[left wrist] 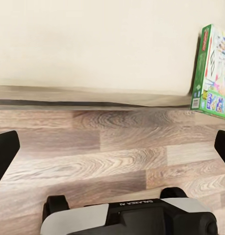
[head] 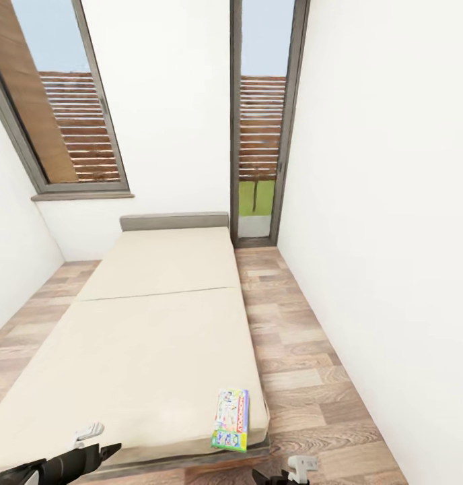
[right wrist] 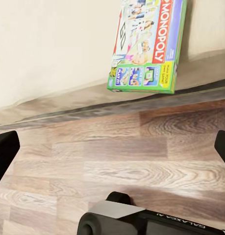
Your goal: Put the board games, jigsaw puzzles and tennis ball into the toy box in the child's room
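Head view: board game [head: 231, 419] lies flat at the bed's [head: 144, 337] near right corner, just ahead of both grippers. L wrist: left gripper [left wrist: 112, 152] spread wide over wood floor [left wrist: 92, 156], game off to one side. R wrist: "MONOPOLY" legible on the box, overhanging bed edge; right gripper [right wrist: 112, 149] released, game ahead, apart.

Both arms clipped by the head view's lower edge, with the right end effector barely in frame just right of bottom centre. Board game [left wrist: 211, 73] cropped at the left wrist view's right edge, its upper end lost past the right wrist view's top; small print on its lid too fine to read.
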Tool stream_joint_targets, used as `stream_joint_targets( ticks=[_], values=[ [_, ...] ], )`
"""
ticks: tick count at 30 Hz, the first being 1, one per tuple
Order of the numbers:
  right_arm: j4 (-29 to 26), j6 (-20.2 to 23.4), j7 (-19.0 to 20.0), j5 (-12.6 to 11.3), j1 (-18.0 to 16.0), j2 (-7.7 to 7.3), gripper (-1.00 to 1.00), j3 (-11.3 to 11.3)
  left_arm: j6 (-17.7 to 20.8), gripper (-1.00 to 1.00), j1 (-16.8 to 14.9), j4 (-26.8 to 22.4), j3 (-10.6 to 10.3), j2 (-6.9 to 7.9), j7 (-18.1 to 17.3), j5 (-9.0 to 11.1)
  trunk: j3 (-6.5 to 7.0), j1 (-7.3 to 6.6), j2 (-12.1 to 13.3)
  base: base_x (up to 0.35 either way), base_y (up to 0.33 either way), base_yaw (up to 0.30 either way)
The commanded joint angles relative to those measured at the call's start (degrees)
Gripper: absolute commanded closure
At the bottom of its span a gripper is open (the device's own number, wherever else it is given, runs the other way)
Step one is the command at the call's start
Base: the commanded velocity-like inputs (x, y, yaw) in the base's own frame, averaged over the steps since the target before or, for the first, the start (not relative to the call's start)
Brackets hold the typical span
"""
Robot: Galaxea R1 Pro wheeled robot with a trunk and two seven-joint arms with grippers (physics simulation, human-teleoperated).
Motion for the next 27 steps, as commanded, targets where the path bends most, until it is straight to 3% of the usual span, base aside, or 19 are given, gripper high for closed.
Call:
stream_joint_targets(
  ticks=[1,27],
  values=[
    [-0.07,0.54,0.13,-0.59,-0.03,0.03,-1.00,-0.09,0.58,-1.00,-0.03,-0.05,0.02,-0.05,-0.16,0.48,-0.12,0.03,-0.12,0.001,-0.002,-0.082],
    [-0.19,0.91,-0.14,-0.48,-0.03,0.11,-1.00,-0.01,1.43,-1.00,-0.03,-0.05,0.86,-0.60,-0.18,1.15,-4.61,5.53,-10.15,0.000,0.000,-0.010]
  ],
)
